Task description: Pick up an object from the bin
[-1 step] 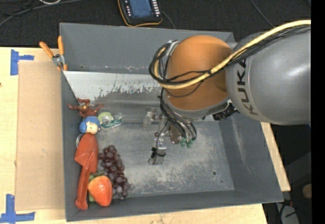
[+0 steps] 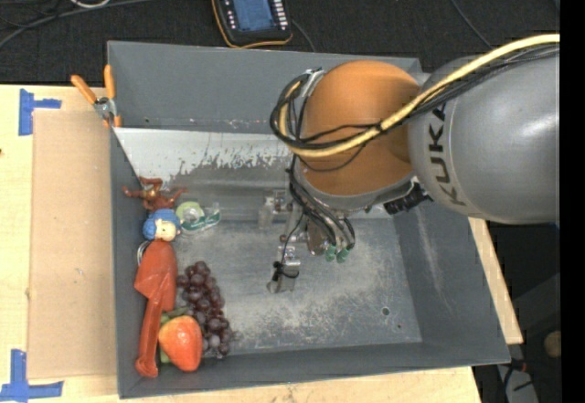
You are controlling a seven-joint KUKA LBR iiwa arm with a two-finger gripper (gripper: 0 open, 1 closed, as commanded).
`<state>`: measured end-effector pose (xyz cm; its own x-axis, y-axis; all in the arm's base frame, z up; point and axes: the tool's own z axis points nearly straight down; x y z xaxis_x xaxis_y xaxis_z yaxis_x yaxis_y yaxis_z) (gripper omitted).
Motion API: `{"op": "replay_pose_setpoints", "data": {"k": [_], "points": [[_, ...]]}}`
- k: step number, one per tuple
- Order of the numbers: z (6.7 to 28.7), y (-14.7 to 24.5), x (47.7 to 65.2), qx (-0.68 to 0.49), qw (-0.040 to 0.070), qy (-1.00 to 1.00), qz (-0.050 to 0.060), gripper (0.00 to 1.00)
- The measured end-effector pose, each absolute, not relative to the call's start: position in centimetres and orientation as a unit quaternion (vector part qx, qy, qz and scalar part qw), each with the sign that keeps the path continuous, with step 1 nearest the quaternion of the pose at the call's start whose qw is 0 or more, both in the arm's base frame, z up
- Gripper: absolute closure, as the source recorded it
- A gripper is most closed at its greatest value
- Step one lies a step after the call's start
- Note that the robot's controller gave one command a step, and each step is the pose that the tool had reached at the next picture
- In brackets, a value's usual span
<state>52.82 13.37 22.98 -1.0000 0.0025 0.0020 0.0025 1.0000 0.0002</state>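
Grey metal bin, floor scuffed. Heap along its left wall: red doll with blue head, purple grapes touching it, strawberry at near-left corner.

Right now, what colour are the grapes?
The grapes are dark purple, seen best in the camera view.

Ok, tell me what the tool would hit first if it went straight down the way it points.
Most likely the bare bin floor: the tool points down at it. The grapes and the doll lie off to its side, though depth is hard to judge.
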Motion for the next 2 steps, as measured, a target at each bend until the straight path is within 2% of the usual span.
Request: {"op": "replay_pose_setpoints", "data": {"k": [1,2], "points": [[10.4,20.3,52.2,-0.087,0.001,-0.996,0.000,0.00],[13.1,21.4,50.3,0.009,-0.002,-1.000,0.000,0.00]]}}
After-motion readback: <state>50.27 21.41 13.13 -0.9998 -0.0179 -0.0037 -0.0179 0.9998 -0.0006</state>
